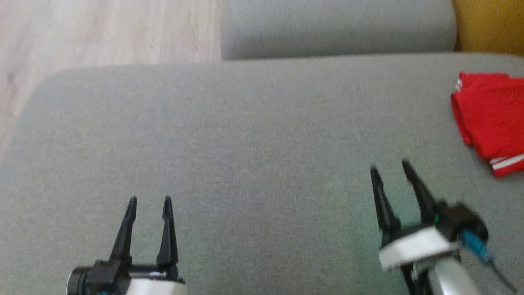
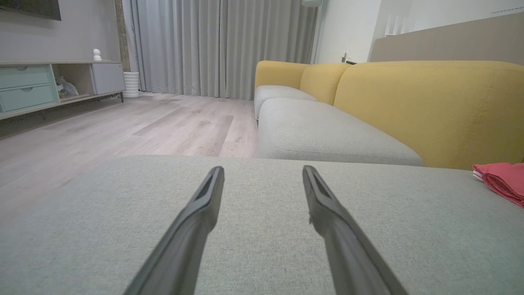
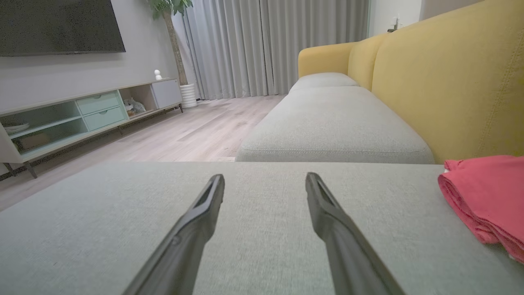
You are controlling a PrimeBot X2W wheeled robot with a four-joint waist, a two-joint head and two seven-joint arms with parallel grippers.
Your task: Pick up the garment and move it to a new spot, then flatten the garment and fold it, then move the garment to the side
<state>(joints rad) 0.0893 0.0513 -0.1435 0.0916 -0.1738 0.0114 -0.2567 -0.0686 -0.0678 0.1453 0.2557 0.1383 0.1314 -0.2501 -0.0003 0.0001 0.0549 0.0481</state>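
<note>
Right hand [image 1: 389, 166] empty, garment [image 1: 489, 119] near, to its right

Yellow-backed grey sofa [image 2: 327, 135], wood floor [image 2: 123, 131], grey curtains [image 2: 221, 45].

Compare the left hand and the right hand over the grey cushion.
The left hand sits far from the red garment; the right hand is close to it. The left hand's fingers point straight up the head view; the right hand's lean leftward. The right hand reaches farther forward than the left hand. Both are open, empty, and over the grey cushion.
</note>
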